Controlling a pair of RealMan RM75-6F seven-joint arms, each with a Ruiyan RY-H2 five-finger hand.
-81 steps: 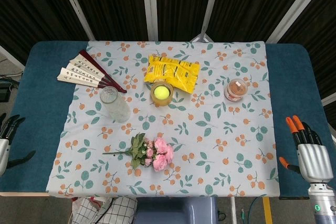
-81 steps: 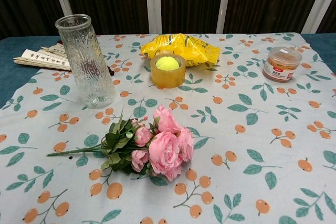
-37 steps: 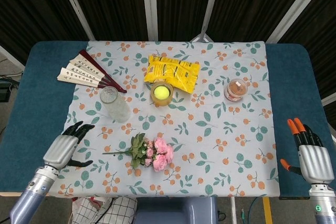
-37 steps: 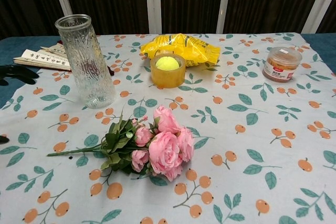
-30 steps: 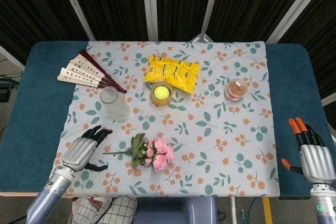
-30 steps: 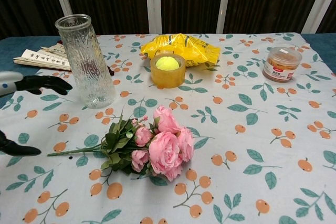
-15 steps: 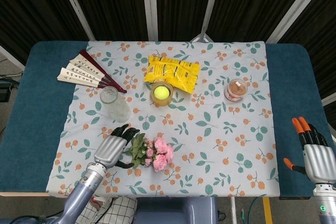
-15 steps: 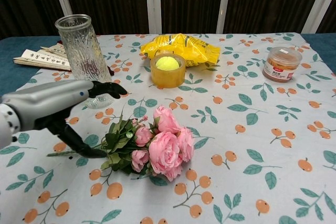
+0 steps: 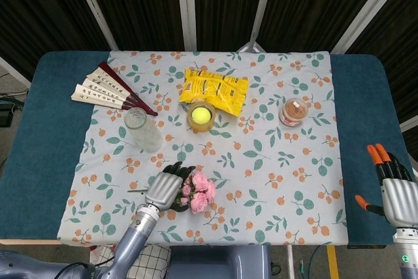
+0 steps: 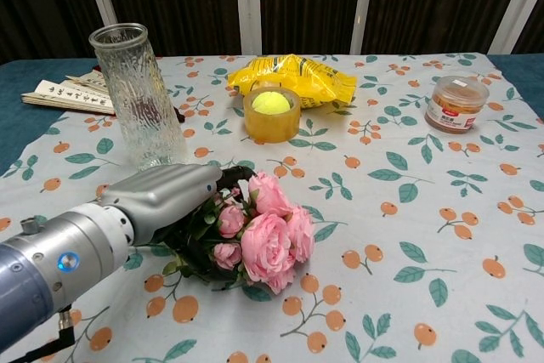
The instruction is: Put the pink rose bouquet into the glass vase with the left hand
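Note:
The pink rose bouquet lies flat on the floral cloth near the table's front edge, blooms to the right. My left hand lies over its green leaves and stem, fingers stretched toward the blooms, and I see no grip on it. The leaves under the palm are mostly hidden. The ribbed glass vase stands upright and empty behind the hand, to the left. My right hand hovers open at the table's right edge, far from everything.
A yellow snack bag lies at the back middle, with a tennis ball in an amber holder in front of it. A small lidded jar stands to the right. Folded paper fans lie at the back left.
My left hand has swept in from the left table edge to the right and now covers the bouquet's leaves. The bouquet, the vase and the right hand stay put.

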